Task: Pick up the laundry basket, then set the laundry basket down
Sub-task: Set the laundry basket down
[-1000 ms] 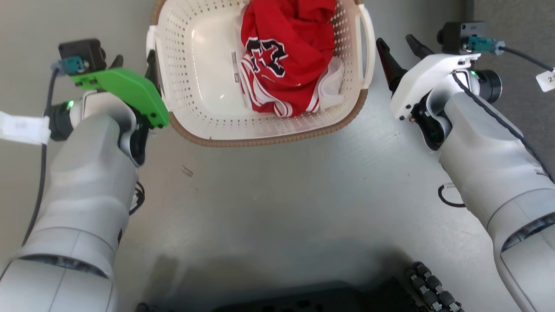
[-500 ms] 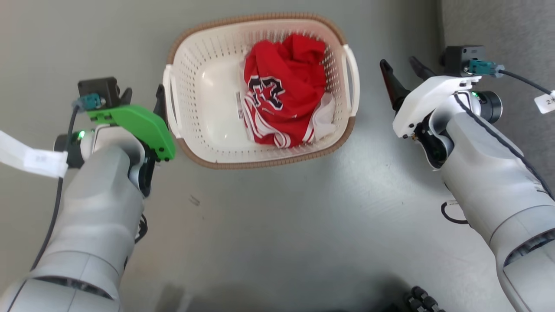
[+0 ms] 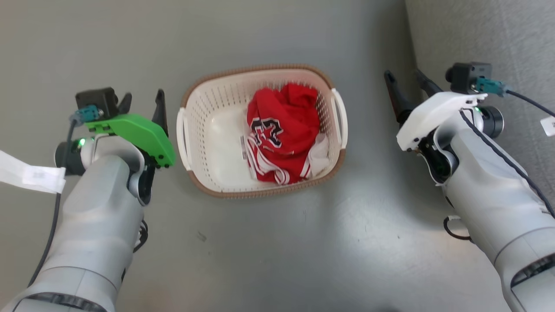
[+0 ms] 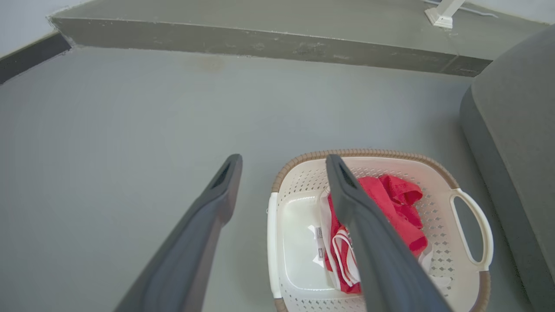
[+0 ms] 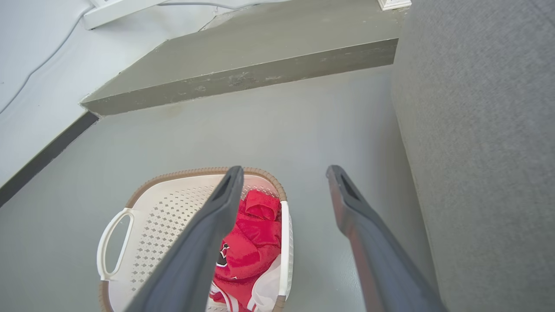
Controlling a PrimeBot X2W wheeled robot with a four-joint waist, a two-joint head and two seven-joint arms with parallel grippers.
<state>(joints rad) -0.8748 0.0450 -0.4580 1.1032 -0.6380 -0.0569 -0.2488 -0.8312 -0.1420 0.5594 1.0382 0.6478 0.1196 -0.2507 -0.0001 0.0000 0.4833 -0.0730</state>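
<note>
Grey floor (image 3: 277, 260) takes up most of the head view. A grey upholstered piece (image 3: 490, 39) fills the upper right corner. In the left wrist view a low raised step (image 4: 260, 41) runs across the top of the frame.

The laundry basket (image 3: 208, 112) stands upright on the floor, just above the middle of the head view and between the two arms. Its brown rim faces up, with one white loop handle on each short side. A crumpled red jersey (image 3: 282, 130) (white trim, dark lettering on it) lies in the right half of the basket. The left half of the bottom is bare.

The left gripper (image 3: 145, 95) sits at mid left, just beside the basket's left handle (image 3: 181, 138) but not touching it. Its jaws are spread apart and hold nothing. The right gripper (image 3: 403, 73) is at upper right, close to the edge of the upholstered piece and well apart from the right handle (image 3: 340, 117). Its jaws are likewise spread and empty.

A white tag (image 3: 30, 173) hangs from the cable at the left edge.
</note>
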